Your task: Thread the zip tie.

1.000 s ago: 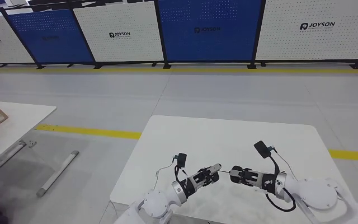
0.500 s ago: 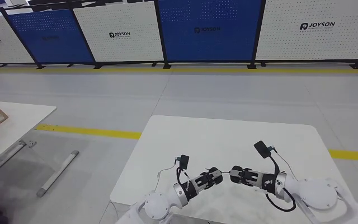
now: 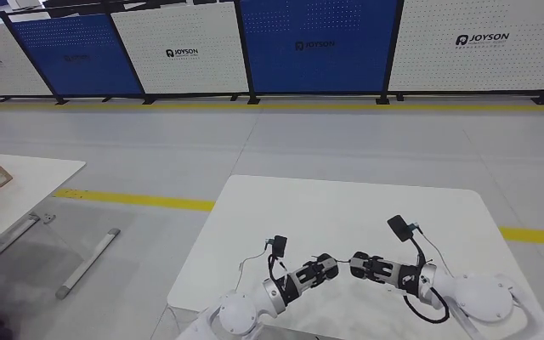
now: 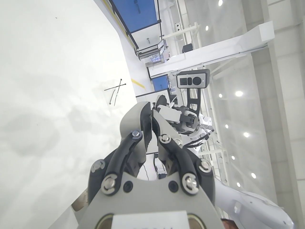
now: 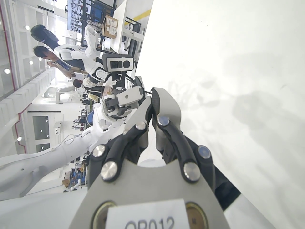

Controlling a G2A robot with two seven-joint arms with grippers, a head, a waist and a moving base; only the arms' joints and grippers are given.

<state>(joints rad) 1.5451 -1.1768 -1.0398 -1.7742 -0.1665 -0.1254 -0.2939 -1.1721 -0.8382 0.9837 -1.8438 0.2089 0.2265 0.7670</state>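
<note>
top view puts both arms at the lower centre of the frame, high over the near part of the white bench [image 3: 340,200], pointing at each other. the left claw [image 3: 326,267] comes in from the lower left and the right claw [image 3: 356,263] from the lower right, tips almost meeting. between them runs the zip tie [image 3: 341,261], a thin dark strand held off the surface.

both claws are closed: each wrist view shows its own claw pinched flat with no gap. in the right wrist view a fine dark strand leaves the closed tip toward the other claw. the left claw's hold is hidden at its tip, so that it pinches the other end is my reading (the strand in the top view ends there). one end in each claw, nose to nose and clear of the bench, looks meant to line the tail up with the head's slot. whether the tip is in the slot is too small to tell.

the bench is plain matt white with soft shadows. a few spare ties [image 4: 116,91] lie crossed near its edge, well apart from the claws. beyond is pale grey floor [image 3: 255,140] with a yellow line [image 3: 127,200] at middle left, and blue and white perforated panels [image 3: 319,47] along the top of the frame.
</note>
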